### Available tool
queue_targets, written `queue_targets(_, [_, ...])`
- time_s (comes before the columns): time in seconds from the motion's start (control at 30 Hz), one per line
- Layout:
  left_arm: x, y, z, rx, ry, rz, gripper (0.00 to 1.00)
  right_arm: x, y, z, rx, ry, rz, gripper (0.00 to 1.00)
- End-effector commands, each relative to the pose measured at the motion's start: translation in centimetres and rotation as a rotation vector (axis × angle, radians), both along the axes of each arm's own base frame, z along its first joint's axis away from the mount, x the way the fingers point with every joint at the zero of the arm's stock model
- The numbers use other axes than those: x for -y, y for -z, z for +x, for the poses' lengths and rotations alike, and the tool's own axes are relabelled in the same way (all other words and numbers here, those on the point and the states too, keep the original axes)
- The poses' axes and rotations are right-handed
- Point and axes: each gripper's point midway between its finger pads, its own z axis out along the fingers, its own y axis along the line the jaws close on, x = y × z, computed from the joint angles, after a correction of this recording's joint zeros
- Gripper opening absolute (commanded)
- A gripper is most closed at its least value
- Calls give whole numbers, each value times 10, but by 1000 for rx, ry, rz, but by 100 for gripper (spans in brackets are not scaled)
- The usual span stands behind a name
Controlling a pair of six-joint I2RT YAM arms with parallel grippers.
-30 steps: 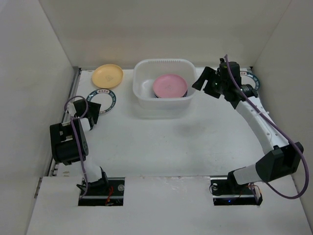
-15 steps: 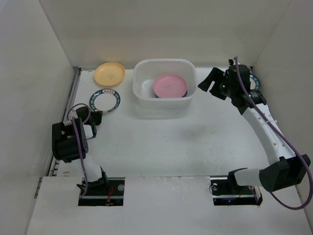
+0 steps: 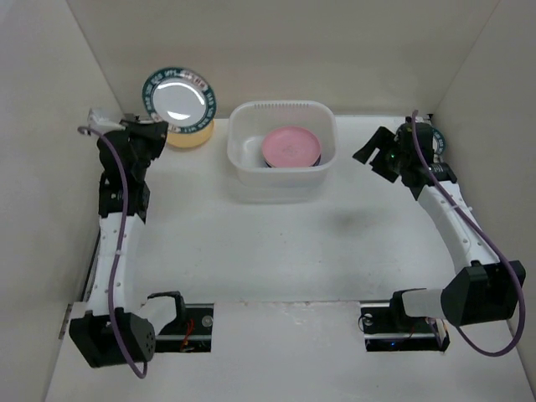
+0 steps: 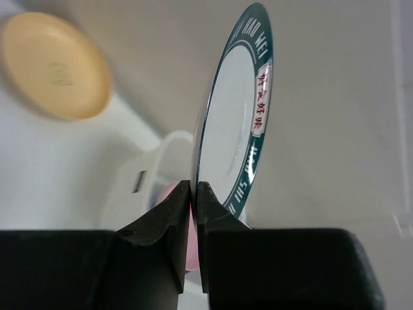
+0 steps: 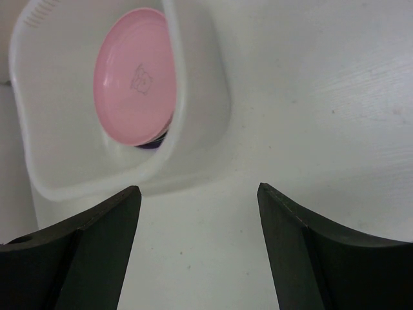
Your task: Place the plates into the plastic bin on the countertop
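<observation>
A white plate with a dark teal patterned rim (image 3: 177, 100) hangs tilted in the air at the far left, and my left gripper (image 3: 157, 127) is shut on its lower edge. In the left wrist view that plate (image 4: 233, 129) stands edge-on, its rim pinched between my fingertips (image 4: 193, 194). The yellow-orange plate (image 3: 193, 136) lies on the countertop (image 3: 276, 243) just beneath it. The plastic bin (image 3: 276, 180) holds a pink plate (image 3: 291, 146) on top of a purple one (image 5: 152, 143). My right gripper (image 3: 377, 155) hovers open to the right of the bin, holding nothing.
Another teal-rimmed plate (image 3: 438, 139) lies at the far right, mostly hidden behind my right arm. White walls close in the countertop on the left, back and right. Both arm bases sit at the near edge.
My left gripper shut on the teal-rimmed plate, then the arm lifted it off the countertop and carried it up towards the far left. The right arm drew back to the right, away from the bin.
</observation>
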Motion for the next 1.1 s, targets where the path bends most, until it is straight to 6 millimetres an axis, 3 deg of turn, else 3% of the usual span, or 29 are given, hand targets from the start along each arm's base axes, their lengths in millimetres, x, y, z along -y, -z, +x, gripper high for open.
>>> queue_targets(0.0, [57, -49, 18, 44, 233, 74, 5, 27, -14, -2, 69, 121, 23, 79])
queue_targets(0.1, [107, -57, 44, 28, 410, 92, 6, 56, 0, -11, 47, 222, -3, 79])
queue_targets(0.2, [146, -43, 66, -22, 533, 78, 6, 76, 3, -21, 51, 281, -1, 79])
queue_targets(0.33, [187, -5, 87, -115, 640, 100, 6, 101, 3, -34, 56, 355, 1, 79])
queue_targets(0.43, [207, 30, 100, -180, 689, 132, 6, 120, 2, -42, 63, 425, 13, 79])
queue_targets(0.57, [230, 76, 116, -257, 745, 154, 6, 142, 2, -47, 78, 512, 44, 79])
queue_targets(0.77, [270, 119, 127, -315, 825, 169, 6, 169, 7, -40, 115, 632, 133, 79])
queue_targets(0.9, [276, 147, 132, -375, 838, 192, 10, 188, 22, -28, 117, 704, 207, 79])
queue_targets(1.07, [266, 176, 134, -450, 819, 221, 28, 205, 48, -2, 107, 780, 345, 79])
